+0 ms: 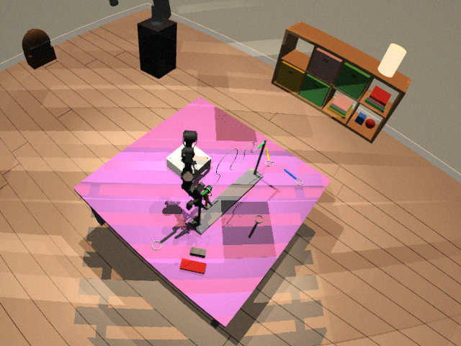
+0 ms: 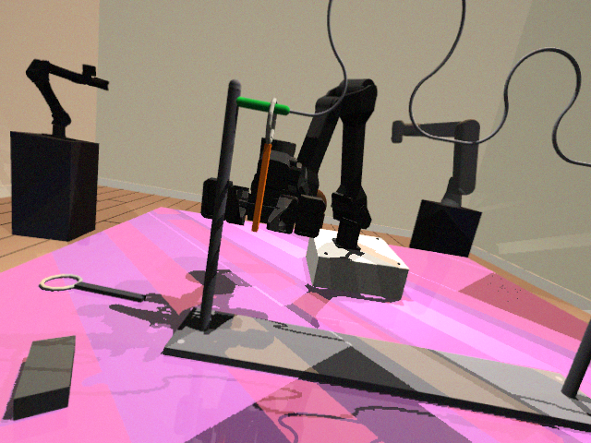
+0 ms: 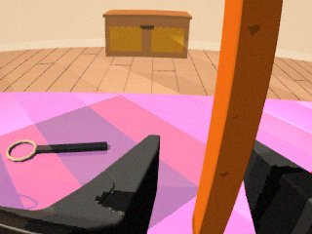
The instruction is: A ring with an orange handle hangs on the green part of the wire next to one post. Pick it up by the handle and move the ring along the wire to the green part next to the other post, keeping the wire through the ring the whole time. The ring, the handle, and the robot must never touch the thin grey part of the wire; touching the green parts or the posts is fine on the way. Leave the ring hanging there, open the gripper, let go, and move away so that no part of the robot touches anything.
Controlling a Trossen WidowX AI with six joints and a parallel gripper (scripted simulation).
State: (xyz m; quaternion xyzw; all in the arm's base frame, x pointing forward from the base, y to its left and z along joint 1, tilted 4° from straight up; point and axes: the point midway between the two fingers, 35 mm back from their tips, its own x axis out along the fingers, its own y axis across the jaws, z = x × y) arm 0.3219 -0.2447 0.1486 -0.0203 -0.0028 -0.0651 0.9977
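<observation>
Currently parted partway at the end effector [image 1: 201, 205] [image 2: 259, 220] [image 3: 202, 147], with nothing clamped; got fingers either side of the upright orange handle [image 1: 207, 201] [image 2: 261, 190] [image 3: 239, 117]. Can see the ring [image 1: 207, 194] [image 2: 271, 125] around the green part [image 1: 204, 192] [image 2: 252, 103], near the post [image 1: 199, 214] [image 2: 220, 205]. Can't tell handle contact. Seeing pink-violet stripes and shadow patches across the bench [image 1: 223, 294] [image 2: 143, 414] [image 3: 29, 112], plank floor [image 1: 55, 148] [image 3: 63, 73] beyond, low cabinet [image 3: 146, 21] by the wall. Standing on a white box [image 1: 174, 163] [image 2: 396, 286], elbow raised, forearm sloping down, wrist low behind the post in the exterior view.
</observation>
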